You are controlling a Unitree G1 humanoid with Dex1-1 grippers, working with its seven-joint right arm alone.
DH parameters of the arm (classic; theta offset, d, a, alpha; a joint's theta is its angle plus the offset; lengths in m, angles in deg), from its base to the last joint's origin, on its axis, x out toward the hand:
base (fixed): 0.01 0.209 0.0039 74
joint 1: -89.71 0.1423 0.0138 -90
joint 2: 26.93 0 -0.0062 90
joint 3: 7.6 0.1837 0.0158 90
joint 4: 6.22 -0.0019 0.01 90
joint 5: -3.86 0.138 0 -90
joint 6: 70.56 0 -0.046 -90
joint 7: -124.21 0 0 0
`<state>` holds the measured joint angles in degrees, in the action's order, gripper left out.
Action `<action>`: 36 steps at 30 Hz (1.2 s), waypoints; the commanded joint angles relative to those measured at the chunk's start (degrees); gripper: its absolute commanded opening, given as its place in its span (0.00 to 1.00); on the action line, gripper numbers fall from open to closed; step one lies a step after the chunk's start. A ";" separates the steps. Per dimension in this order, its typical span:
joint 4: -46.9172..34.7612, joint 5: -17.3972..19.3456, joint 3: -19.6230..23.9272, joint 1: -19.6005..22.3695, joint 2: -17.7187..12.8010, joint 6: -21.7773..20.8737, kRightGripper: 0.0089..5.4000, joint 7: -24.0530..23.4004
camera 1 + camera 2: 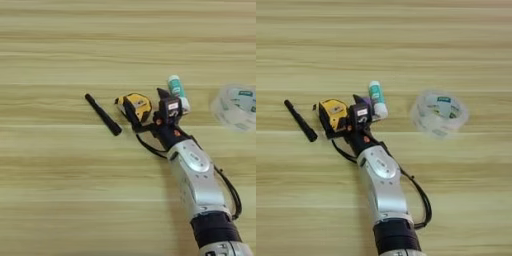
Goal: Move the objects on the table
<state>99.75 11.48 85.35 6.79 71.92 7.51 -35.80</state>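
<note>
- Right eye view: right gripper [353, 116] sits at table [384, 45] centre, forearm coming in from 6 o'clock.
- Claw state: black fingers straddle the gap betw yellow tape measure [332, 116] and white glue stick [377, 99]; one finger looks to be against the tape measure body, but they are wide open and nothing is clamped.
- Tape measure: at 9 o'clock of gripper, touching or nearly so; robot's own black cable trails toward 6 o'clock under the wrist.
- Glue stick: at 1 o'clock of gripper, lying flat, green label up, just beside the finger.
- Black pen [300, 120]: at 9 o'clock of tape measure, lying diagonal, apart from it, untouched.
- Clear tape roll [438, 114]: at 3 o'clock of gripper, well apart, flat on table.
- Purple block: partly seen in right eye view, beside the gripper fingers near the glue stick.
- Progress, judged: early/mid; no obj lifted, all rest on wood. No item in hand; tape measure, pen, glue stick left.
- Obstruction risk: glue stick close behind the claw, could get nudged or roll.
</note>
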 commanded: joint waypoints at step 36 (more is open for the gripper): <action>12.51 -0.61 0.99 10.10 -1.98 -2.14 1.00 1.99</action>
<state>113.82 11.03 86.28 12.59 70.91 6.34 -33.67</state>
